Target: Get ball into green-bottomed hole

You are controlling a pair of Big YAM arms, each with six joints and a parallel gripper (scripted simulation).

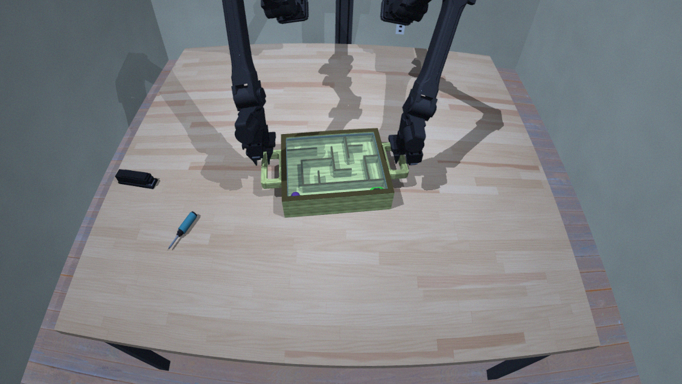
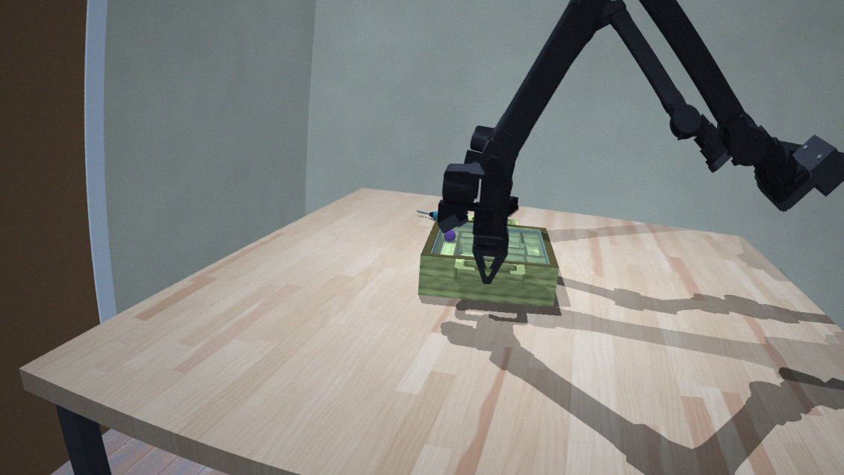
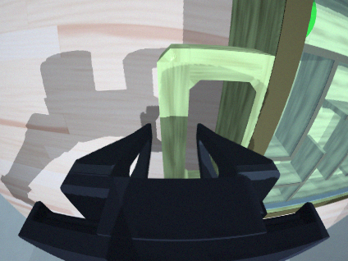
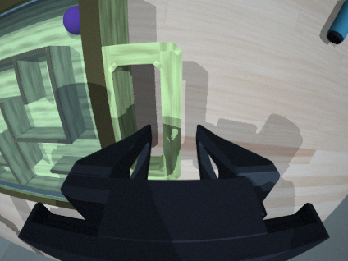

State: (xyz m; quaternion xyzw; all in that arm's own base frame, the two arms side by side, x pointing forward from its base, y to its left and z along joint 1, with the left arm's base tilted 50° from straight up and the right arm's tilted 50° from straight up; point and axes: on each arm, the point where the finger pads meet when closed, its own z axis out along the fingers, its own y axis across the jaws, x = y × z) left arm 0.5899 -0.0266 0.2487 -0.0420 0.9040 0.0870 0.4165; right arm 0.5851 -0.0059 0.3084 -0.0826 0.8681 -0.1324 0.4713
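Note:
The green maze board (image 1: 338,206) (image 2: 434,283) lies flat on the table under its clear lid. The purple ball (image 1: 295,194) (image 2: 449,235) (image 4: 73,20) is inside, in the front-left corner in the top view. The green-bottomed hole (image 1: 376,188) (image 3: 313,18) is at the front right there. My left gripper (image 1: 405,163) (image 3: 174,130) is open, its fingers either side of the outer bar of the right handle (image 1: 399,174) (image 3: 174,98). My right gripper (image 1: 262,163) (image 4: 173,130) is open around the outer bar of the left handle (image 1: 271,183) (image 4: 171,90). Gaps show beside both bars.
A blue screwdriver (image 1: 186,222) (image 4: 341,26) lies to the left of the board in the top view, with a black object (image 1: 136,179) farther left. Maze walls run between the ball's lane and the rest of the board.

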